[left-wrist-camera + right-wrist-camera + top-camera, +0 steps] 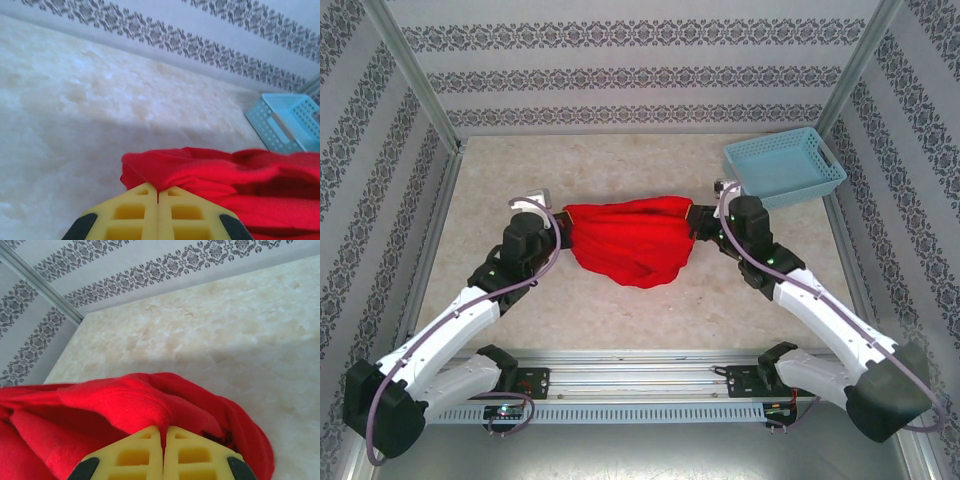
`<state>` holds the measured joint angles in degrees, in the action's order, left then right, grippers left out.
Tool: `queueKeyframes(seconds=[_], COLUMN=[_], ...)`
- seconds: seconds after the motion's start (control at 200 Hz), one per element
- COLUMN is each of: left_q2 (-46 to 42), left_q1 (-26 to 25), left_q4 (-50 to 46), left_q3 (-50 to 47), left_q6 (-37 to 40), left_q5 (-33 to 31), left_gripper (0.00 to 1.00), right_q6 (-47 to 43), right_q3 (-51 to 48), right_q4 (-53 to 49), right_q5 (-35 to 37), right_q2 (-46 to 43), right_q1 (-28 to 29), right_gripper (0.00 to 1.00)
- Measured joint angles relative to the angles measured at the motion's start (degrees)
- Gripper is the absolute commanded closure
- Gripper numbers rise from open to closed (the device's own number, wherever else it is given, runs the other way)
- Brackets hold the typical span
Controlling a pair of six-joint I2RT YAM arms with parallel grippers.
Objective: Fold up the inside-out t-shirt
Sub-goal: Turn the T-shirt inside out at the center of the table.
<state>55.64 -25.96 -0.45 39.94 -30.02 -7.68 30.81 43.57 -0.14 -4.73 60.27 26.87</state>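
The inside-out t-shirt (630, 242) is a bright red bunch of cloth hanging between my two grippers above the middle of the table, sagging to a point at its lower middle. My left gripper (560, 232) is shut on the shirt's left end. From the left wrist, its yellow fingers (140, 210) pinch a red fold (165, 172). On the shirt's right end my right gripper (698, 224) is shut too. The right wrist view has its yellow fingers (185, 452) closed with a red hem (135, 407) between the tips.
A light blue plastic basket (784, 166) sits at the back right corner of the table, also seen from the left wrist as a basket (287, 122). Patterned walls stand on three sides. The marble-look tabletop (520, 170) lies bare around the shirt.
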Motion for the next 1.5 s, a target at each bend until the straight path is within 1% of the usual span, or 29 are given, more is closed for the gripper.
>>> queueKeyframes(seconds=[0.09, 0.14, 0.2, 0.235, 0.285, 0.3, 0.315, 0.35, 0.42, 0.45, 0.575, 0.674, 0.774, 0.854, 0.964, 1.014, 1.079, 1.214, 1.364, 1.414, 1.454, 1.499], left_q2=[1.88, 4.96, 9.62, 12.15, 15.47, 16.48, 17.18, 18.23, 18.71, 18.64, 19.21, 21.44, 26.27, 31.04, 35.87, 37.33, 38.53, 39.69, 39.78, 39.78, 39.80, 40.02], left_q1=[0.98, 1.60, 2.05, 2.10, 2.08, 1.97, 1.86, 1.42, -1.53, -3.56, -12.20, -16.13, -17.66, -18.12, -18.47, -18.62, -18.71, -18.71, -18.71, -18.73, -18.73, -18.73], left_q4=[-0.31, -1.31, -3.54, -4.94, -7.85, -9.07, -10.08, -12.31, -16.83, -18.18, -19.80, -17.18, -14.53, -12.96, -11.69, -11.13, -10.51, -9.90, -8.07, -7.78, -7.93, -8.22], left_q3=[0.07, 0.26, 0.94, 1.27, 1.99, 2.27, 2.56, 3.13, 4.79, 5.81, 11.34, 13.20, 13.22, 13.25, 13.31, 13.64, 14.23, 15.52, 15.82, 15.91, 16.26, 17.11], left_q6=[-0.02, -0.07, -0.15, -0.13, -0.37, -0.11, -0.66, -0.79, -0.68, -0.81, -0.66, -1.62, -3.19, -4.59, -6.12, -6.56, -7.15, -7.80, -8.20, -8.46, -8.85, -9.22], left_q5=[-0.33, -0.24, 0.76, 1.55, 2.75, 2.95, 3.08, 2.91, 1.75, 1.16, 1.25, 2.69, 4.76, 6.27, 8.17, 8.96, 9.40, 9.42, 10.73, 11.15, 11.19, 11.34], left_gripper=[1.00, 1.00, 0.91, 0.86, 0.75, 0.72, 0.69, 0.62, 0.48, 0.45, 0.36, 0.31, 0.30, 0.30, 0.32, 0.34, 0.37, 0.38, 0.29, 0.28, 0.28, 0.33], right_q6=[2.16, 3.85, 6.01, 7.10, 8.22, 8.61, 8.61, 8.68, 8.50, 8.17, 6.73, 6.23, 5.92, 5.66, 5.31, 5.25, 5.18, 4.85, 4.35, 4.07, 3.89, 3.69], right_q3=[-4.26, -7.63, -12.07, -14.14, -16.24, -16.57, -16.83, -16.87, -16.44, -16.04, -12.57, -10.58, -9.44, -8.98, -8.81, -8.81, -8.81, -8.68, -7.10, -6.45, -6.10, -5.99], right_q4=[1.81, 3.63, 6.19, 7.37, 8.44, 8.55, 8.59, 8.55, 8.46, 8.04, 5.92, 5.20, 4.59, 4.07, 3.54, 3.32, 3.26, 2.58, 1.55, 1.60, 1.62, 1.64], right_q5=[0.24, 0.20, -0.48, -0.94, -1.46, -1.77, -1.81, -2.23, -2.75, -2.97, -3.13, -3.30, -3.74, -3.96, -4.42, -4.68, -4.87, -4.98, -4.98, -4.98, -4.98, -4.98], right_q2=[-0.28, 0.37, 2.40, 4.15, 6.86, 7.74, 8.48, 10.12, 11.80, 11.85, 11.63, 11.08, 11.21, 11.82, 13.35, 14.19, 15.43, 17.03, 17.33, 17.57, 17.64, 17.64], right_q1=[0.00, 0.00, 0.17, 0.66, 1.62, 2.10, 2.54, 3.67, 5.77, 6.32, 5.79, 3.63, 2.10, 2.14, 2.14, 2.12, 2.12, 2.12, 2.14, 2.14, 2.12, 2.14], right_gripper=[1.00, 1.00, 1.00, 0.96, 0.88, 0.84, 0.82, 0.71, 0.63, 0.60, 0.53, 0.50, 0.48, 0.48, 0.48, 0.50, 0.54, 0.62, 0.63, 0.64, 0.66, 0.68])
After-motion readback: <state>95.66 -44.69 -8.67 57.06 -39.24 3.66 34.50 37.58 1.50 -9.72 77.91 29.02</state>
